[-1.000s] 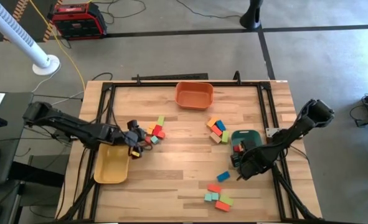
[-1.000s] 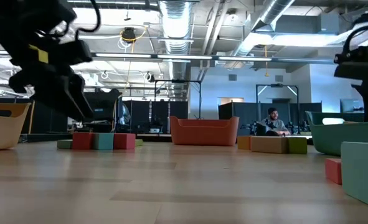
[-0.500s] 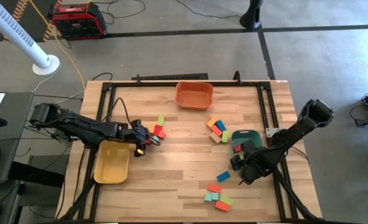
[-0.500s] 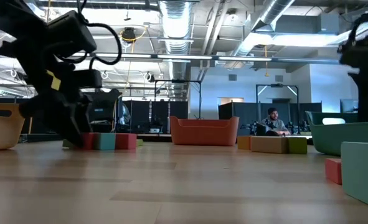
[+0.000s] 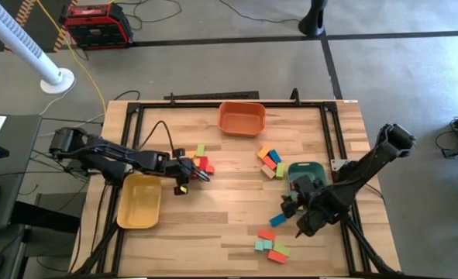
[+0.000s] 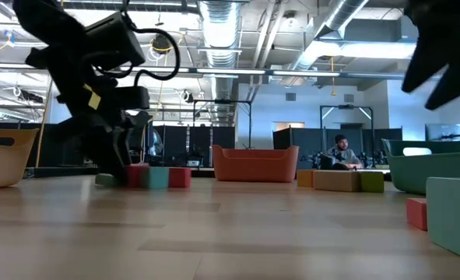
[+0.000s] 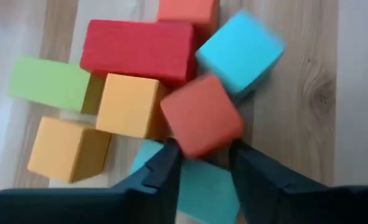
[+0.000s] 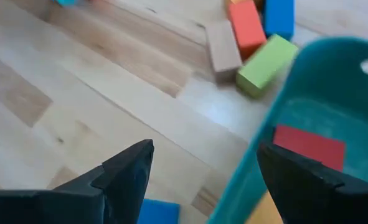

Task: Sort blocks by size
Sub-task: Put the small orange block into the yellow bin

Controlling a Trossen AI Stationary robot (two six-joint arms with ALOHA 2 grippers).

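Since one second ago my left gripper (image 5: 197,172) has moved from beside the yellow tray (image 5: 139,201) to the left cluster of blocks (image 5: 198,161), and my right gripper (image 5: 300,218) has gone further from the green tray (image 5: 309,170) toward the near edge of the table (image 5: 213,225). My left fingers (image 7: 165,168) now stand narrowly apart on both sides of a red cube (image 7: 202,116), touching it. Around this cube lie a light blue cube (image 7: 241,53), a red bar (image 7: 140,49), two orange cubes (image 7: 131,104) and a light green bar (image 7: 48,83), all close together. My right fingers (image 8: 126,171) are wide apart and hold nothing; they hang over bare wood beside the green tray wall.

Open wood lies in the middle of the table, between the two clusters. A blue block (image 5: 278,220) lies just beside my right gripper. The near group of blocks (image 5: 269,243) is close to the front edge.

Inside the green tray I see a red block (image 8: 309,146). The orange tray (image 5: 241,118) stands at the far edge; it is empty. The yellow tray is at the left edge.
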